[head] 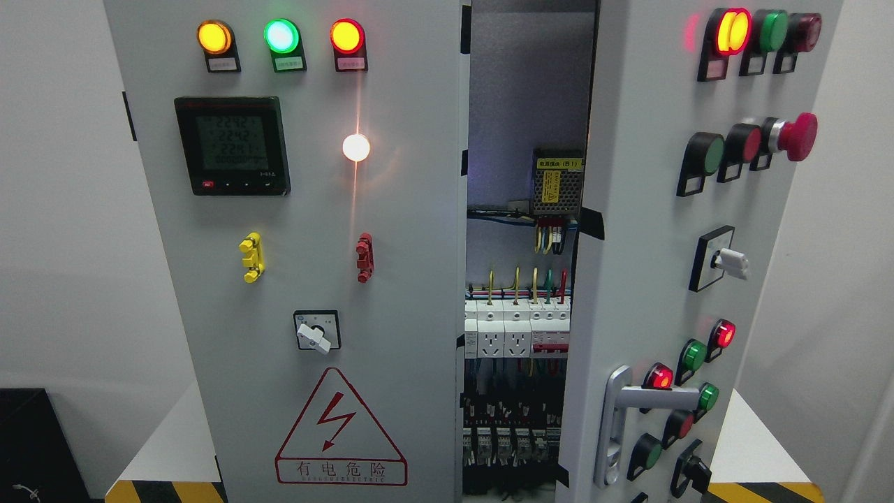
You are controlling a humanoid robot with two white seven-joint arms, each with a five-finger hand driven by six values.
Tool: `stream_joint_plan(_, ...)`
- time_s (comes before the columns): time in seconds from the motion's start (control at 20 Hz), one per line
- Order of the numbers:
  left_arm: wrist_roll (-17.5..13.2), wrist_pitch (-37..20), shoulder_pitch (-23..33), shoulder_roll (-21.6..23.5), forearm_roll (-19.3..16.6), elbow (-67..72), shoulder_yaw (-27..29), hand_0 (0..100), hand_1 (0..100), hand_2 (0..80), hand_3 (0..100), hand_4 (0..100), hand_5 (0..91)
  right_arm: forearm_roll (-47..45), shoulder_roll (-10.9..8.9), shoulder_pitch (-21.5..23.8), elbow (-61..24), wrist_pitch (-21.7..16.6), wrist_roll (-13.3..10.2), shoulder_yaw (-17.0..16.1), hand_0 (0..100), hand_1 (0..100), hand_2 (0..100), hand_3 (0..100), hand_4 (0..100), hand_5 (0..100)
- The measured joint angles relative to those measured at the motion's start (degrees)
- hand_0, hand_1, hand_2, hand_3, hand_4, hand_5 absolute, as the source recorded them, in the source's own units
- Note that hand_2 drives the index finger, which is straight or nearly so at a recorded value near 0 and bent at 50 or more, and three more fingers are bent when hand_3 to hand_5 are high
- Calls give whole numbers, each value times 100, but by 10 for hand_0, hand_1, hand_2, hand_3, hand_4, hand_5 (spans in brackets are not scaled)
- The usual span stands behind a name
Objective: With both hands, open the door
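A grey metal electrical cabinet (391,279) stands on a white table (167,440) edged with yellow-and-black hazard tape, its two doors parted at the middle. The left door (314,209) faces the camera nearly flat, carrying three lit indicator lamps (279,36) in amber, green and orange-red, a black digital meter (232,145), a white rotary switch (316,332) and a red triangular shock-warning sign (340,432). The right door (628,279) is swung outward at an angle, showing its silver lever handle (617,419), rows of coloured push buttons and a red mushroom emergency stop button (796,136). In the gap between the doors, white circuit breakers (515,328) and coloured wiring are visible. Neither robot hand appears, so the state of the fingers cannot be told.
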Motion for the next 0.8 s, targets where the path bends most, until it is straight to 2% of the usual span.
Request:
stream_joint_plan(0.15,-3,-156,213,119,5,-529,-342,0,0,0,0,0,0,0,0,0,0,0,0,0,0,0,0,0,0,0)
stream_joint_plan(0.5,-15,-974,518,474,16,-1633,-1104,0,0,0,0,0,0,0,0,0,0,0,0,0,0,0,0,0,0,0)
stream_joint_plan(0.8,2,-1063,996,962,74,-3019,-1481,0,0,0,0,0,0,0,0,0,0,1,0,0,0,0,0,0,0,0)
